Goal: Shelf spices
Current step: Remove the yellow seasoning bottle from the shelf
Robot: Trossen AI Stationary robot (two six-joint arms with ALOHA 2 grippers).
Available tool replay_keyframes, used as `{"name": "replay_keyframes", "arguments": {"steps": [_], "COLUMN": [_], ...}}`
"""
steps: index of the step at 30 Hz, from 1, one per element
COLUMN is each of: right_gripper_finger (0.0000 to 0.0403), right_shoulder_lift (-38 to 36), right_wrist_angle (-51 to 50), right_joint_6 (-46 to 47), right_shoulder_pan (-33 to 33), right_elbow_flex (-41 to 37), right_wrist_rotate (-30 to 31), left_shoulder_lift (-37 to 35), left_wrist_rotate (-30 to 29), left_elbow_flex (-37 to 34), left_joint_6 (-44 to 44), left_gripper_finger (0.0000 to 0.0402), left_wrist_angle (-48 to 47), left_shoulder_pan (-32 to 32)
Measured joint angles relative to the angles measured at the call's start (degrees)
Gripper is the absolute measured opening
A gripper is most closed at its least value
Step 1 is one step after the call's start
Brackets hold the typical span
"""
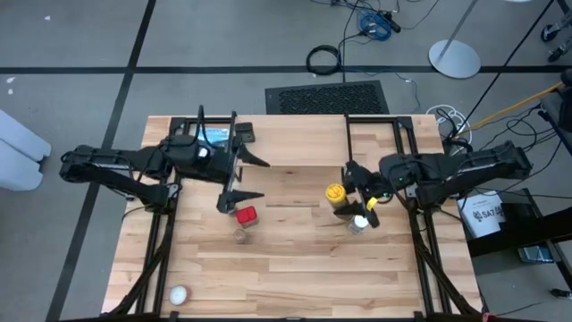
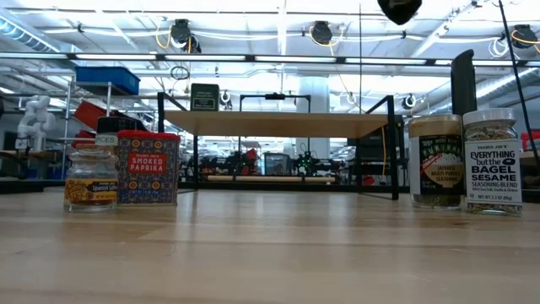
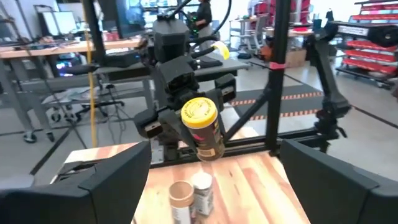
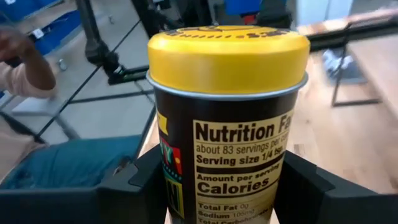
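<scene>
Holding the yellow-lidded jar (image 4: 227, 118) upright in my right gripper (image 1: 350, 192), fingers closed on its sides, lifted clear of the table; carry it level to the shelf (image 2: 278, 123) top. Left gripper (image 1: 243, 179) waits wide open, empty

You had bright, even light from ceiling lamps (image 2: 181, 32), which glared in the low view. Shadows under the jars on the table (image 1: 295, 268) were faint. The yellow lid (image 4: 227, 50) was sharp; the room behind it was blurred.
</scene>
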Motion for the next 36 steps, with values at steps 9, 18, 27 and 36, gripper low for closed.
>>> {"name": "replay_keyframes", "arguments": {"steps": [9, 18, 27, 36], "right_gripper_finger": [0.0206, 0.0206, 0.0206, 0.0206], "right_shoulder_lift": [5.4, 17.4, 23.2, 23.6], "right_wrist_angle": [-0.6, 2.0, 4.7, 6.8], "right_joint_6": [-0.9, 1.7, 2.9, 2.6], "right_shoulder_pan": [6.3, 9.2, 9.5, 9.5], "right_elbow_flex": [0.0, 0.0, 0.0, 0.0], "right_wrist_rotate": [18.5, 26.7, 28.3, 28.3], "left_shoulder_lift": [1.0, 5.4, 15.3, 21.6], "left_wrist_rotate": [-6.4, -14.6, -8.3, -8.0], "left_elbow_flex": [0.0, 0.0, 0.0, 0.0], "left_joint_6": [-0.1, -3.1, -3.5, -3.9], "left_gripper_finger": [0.0366, 0.0366, 0.0366, 0.0366], "left_wrist_angle": [-1.2, -3.2, -2.1, 2.5], "left_shoulder_pan": [-4.0, -5.1, -5.1, -5.1]}}
